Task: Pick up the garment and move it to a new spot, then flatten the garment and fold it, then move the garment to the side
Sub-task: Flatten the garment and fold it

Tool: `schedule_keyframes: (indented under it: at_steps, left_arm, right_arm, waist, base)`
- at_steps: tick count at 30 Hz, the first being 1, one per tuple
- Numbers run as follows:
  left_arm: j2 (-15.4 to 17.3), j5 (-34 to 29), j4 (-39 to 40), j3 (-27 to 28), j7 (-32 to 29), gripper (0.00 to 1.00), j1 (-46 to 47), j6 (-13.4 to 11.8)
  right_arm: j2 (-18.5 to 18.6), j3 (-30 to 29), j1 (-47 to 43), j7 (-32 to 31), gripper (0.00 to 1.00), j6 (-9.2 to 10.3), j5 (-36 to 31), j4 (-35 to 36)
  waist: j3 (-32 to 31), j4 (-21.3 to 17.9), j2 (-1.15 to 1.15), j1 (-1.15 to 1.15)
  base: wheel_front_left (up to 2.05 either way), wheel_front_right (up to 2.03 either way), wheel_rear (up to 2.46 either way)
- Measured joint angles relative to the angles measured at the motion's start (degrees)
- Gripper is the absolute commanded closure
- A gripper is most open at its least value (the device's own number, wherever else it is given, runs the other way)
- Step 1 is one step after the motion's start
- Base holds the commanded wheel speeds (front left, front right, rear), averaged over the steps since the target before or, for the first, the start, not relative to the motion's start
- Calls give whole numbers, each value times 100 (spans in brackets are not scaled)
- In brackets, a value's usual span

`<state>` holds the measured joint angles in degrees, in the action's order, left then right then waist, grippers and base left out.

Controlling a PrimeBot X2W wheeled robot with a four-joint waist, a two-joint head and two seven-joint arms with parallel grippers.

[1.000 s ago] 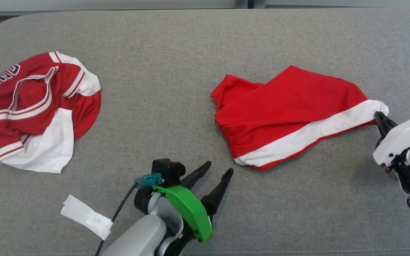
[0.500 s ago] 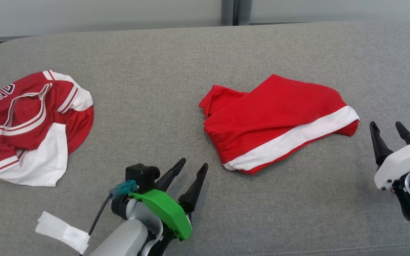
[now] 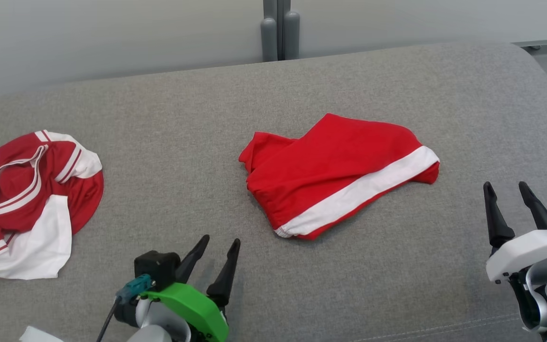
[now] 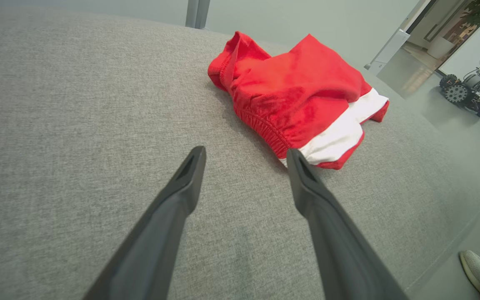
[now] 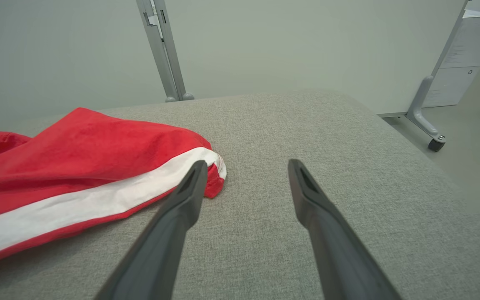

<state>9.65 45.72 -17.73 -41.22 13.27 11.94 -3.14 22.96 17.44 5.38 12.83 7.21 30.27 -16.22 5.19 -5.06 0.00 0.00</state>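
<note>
1. The shorts (image 3: 335, 185) lie right of centre on the grey worktop (image 3: 349, 294), and nothing touches them.
2. The left gripper (image 3: 221, 240) is drawing back from the waistband corner and the right gripper (image 3: 505, 185) from the hem end. Both have their fingers apart and empty, the right having just let go of the hem end.
3. The shorts are red with a white side stripe, doubled over, with the elastic waistband gathered and soft wrinkles.
4. A jersey (image 3: 22, 199) lies well apart, far left.

Shorts (image 5: 65, 166) cut off in right wrist view; jersey (image 3: 26, 204) in head view.
</note>
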Motion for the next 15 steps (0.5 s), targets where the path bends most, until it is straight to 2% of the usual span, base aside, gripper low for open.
schedule_keyframes:
  at_steps: [5, 10, 15]
  left_arm:
    - [290, -233, 134, 211, 87, 0, -204, -177]
    - [568, -398, 199, 526, 98, 0, -450, -244]
    - [649, -455, 390, 813, 98, 0, -578, -299]
  right_arm:
    - [-73, -252, -260, 82, 0, 0, -245, 47]
    - [-132, -396, -604, 86, 0, 0, -378, 142]
    - [-140, -369, -844, 126, 0, 0, -573, 333]
  waist:
    - [-183, -70, 0, 0]
    - [-368, -67, 0, 0]
    - [-463, 85, 0, 0]
  base:
    - [0, 0, 0]
    - [0, 0, 0]
    - [0, 0, 0]
